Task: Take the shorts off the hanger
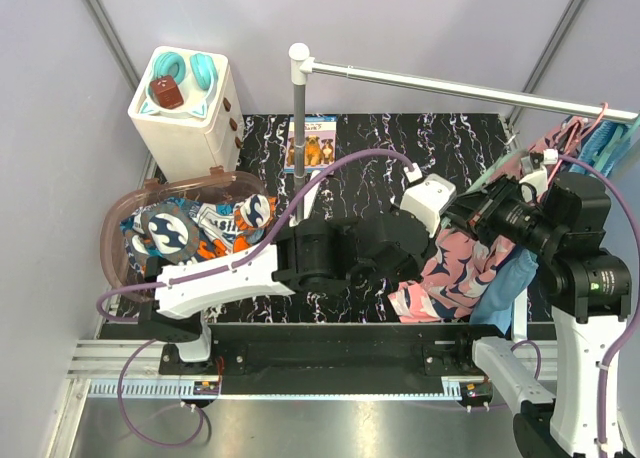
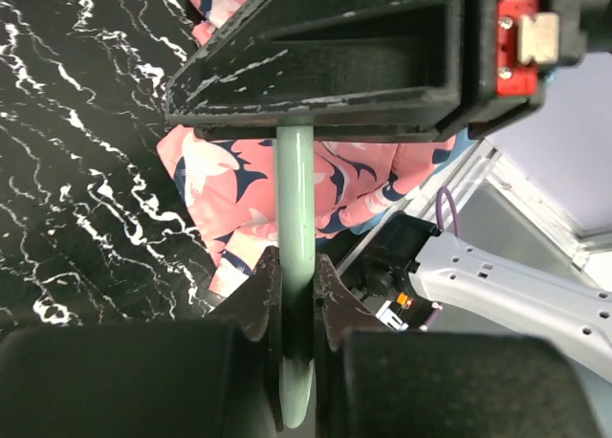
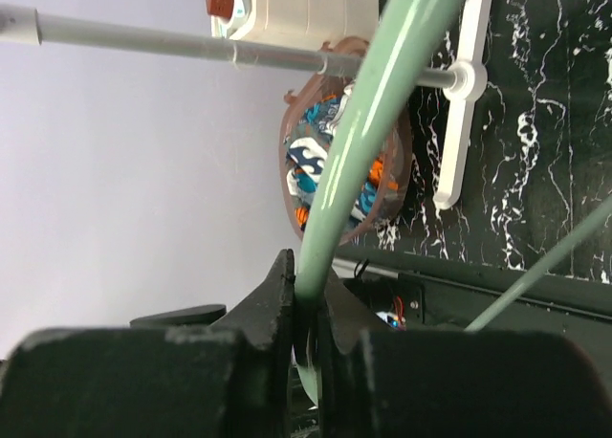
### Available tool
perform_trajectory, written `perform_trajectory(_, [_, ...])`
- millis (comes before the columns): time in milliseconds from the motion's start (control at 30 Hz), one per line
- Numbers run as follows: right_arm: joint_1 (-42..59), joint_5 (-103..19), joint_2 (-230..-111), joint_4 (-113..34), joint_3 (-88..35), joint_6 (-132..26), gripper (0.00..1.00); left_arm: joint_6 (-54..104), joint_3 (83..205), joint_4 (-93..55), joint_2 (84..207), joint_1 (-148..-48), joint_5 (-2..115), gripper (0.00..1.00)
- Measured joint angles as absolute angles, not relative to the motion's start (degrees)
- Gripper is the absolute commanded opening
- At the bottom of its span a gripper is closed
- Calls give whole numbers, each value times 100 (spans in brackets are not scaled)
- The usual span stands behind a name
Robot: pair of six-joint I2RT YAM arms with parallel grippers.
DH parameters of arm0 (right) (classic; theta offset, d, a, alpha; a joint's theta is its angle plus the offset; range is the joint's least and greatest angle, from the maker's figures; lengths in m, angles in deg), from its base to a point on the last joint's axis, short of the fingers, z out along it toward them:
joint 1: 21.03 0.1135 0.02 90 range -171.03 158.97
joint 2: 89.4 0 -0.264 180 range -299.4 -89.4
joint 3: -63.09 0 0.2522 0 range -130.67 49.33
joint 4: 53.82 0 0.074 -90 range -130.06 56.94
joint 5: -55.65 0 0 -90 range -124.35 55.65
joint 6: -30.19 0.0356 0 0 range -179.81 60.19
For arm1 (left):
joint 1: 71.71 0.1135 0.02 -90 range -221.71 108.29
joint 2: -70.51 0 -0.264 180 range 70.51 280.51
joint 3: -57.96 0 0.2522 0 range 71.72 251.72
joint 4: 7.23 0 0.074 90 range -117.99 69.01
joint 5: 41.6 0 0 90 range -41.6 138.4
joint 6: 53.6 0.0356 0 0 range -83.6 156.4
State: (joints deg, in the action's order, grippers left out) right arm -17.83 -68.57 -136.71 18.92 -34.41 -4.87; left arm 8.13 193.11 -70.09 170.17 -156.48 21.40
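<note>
The pink shorts [image 1: 450, 268] with navy-and-white prints hang from a hanger on the rail, low over the table at the right. The light blue shorts [image 1: 510, 283] hang beside them. My left gripper [image 1: 447, 216] is shut on the bar of an empty mint green hanger, with the pink shorts [image 2: 239, 185] below it. My right gripper [image 1: 478, 213] is shut on the same hanger [image 3: 368, 113], close to the left one. The orange, blue and white patterned shorts [image 1: 205, 228] lie in a clear pink basket [image 1: 112, 243] at the left, also in the right wrist view [image 3: 320, 161].
A grey rail [image 1: 450, 83] on an upright pole [image 1: 298, 128] crosses above the table. More hangers [image 1: 605, 138] hang at its right end. A white box [image 1: 185, 108] stands at the back left. A picture card [image 1: 310, 143] lies behind the pole.
</note>
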Motion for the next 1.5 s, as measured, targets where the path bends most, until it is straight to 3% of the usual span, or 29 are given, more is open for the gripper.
perform_trajectory(100, [-1776,-6859,-13656,1864,-3424,-500,29,813,19313,-7031,17012,-15622,2120,0])
perform_trajectory(133, [-1769,-6892,-13654,1894,-3419,-507,39,813,19308,-7075,17008,-15630,2107,0])
perform_trajectory(200, [-1761,-6964,-13625,1951,-3404,-531,48,793,19219,-7101,16967,-15628,2100,0])
perform_trajectory(300, [-1745,-7019,-13534,1984,-3393,-590,70,662,18867,-7265,16754,-15622,2035,0])
perform_trajectory(533, [-1737,-7146,-13405,1977,-3411,-758,100,308,18004,-7781,15708,-15622,1689,0])
perform_trajectory(967, [-1737,-7076,-13442,1765,-4206,-1062,100,656,17418,-7783,13618,-15506,962,0])
perform_trajectory(1233, [-1732,-6975,-13724,1658,-4337,-1049,100,562,18581,-8211,14184,-14055,1497,0])
perform_trajectory(1500, [-1732,-6971,-13993,1630,-4438,-1057,100,271,18248,-8377,14267,-13388,2242,0])
